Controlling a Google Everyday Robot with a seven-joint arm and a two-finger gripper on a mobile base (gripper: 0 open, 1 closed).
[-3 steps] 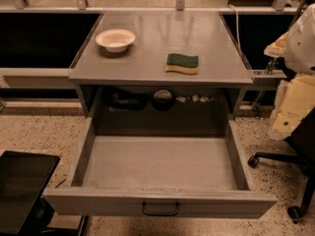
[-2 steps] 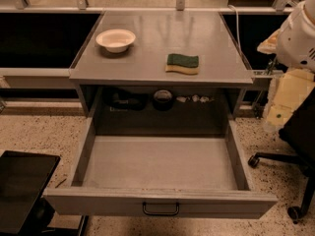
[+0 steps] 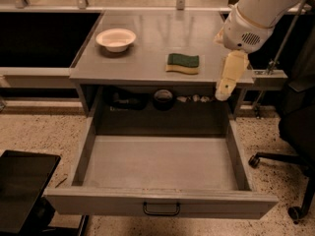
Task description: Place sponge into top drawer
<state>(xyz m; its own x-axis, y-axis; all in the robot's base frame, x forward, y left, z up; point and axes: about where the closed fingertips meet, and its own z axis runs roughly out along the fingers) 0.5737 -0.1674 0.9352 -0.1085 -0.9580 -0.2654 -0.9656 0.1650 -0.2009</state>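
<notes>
The sponge [image 3: 183,63], dark green on top of yellow foam, lies flat on the grey tabletop [image 3: 147,58], right of centre near the front edge. The top drawer [image 3: 98,200] stands pulled fully open below the table, its shallow grey inside bare, its black handle [image 3: 161,209] at the centre of the front panel. My gripper [image 3: 224,90] hangs from the white arm at the table's right front corner, pointing down, to the right of the sponge and apart from it. It holds nothing that I can see.
A white bowl [image 3: 116,38] sits at the back left of the tabletop. A dark shelf recess [image 3: 162,98] under the top holds small items. An office chair [image 3: 295,132] stands at the right. A black object [image 3: 22,191] lies on the floor at lower left.
The arm has swung in from the right edge toward the left, and the gripper now hangs at the table's right front corner, closer to the sponge. The sponge and drawer have not moved.
</notes>
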